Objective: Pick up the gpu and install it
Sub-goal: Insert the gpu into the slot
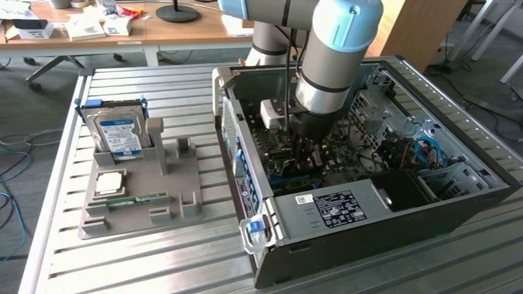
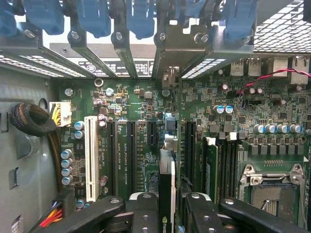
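Down by the pincer (image 2: 166, 213), the gpu (image 2: 166, 187) sat clamped edge-on between the fingers (image 2: 146, 211), hanging right over the motherboard (image 2: 272, 121) slots, so the pickup was done and the seating wasn't, far as I could tell. Further out, one case (image 1: 392, 220) on the bench (image 1: 122, 257), plus one tray (image 1: 139, 202) holding one hard drive (image 1: 119, 135).

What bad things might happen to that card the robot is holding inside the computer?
1. The gpu hangs edge-on between the gripper fingers above the motherboard; if it misses its slot, it might scrape nearby parts.
2. Its metal bracket sits close to the case's rear slots and could snag there.
3. The held card might tilt and seat crookedly.
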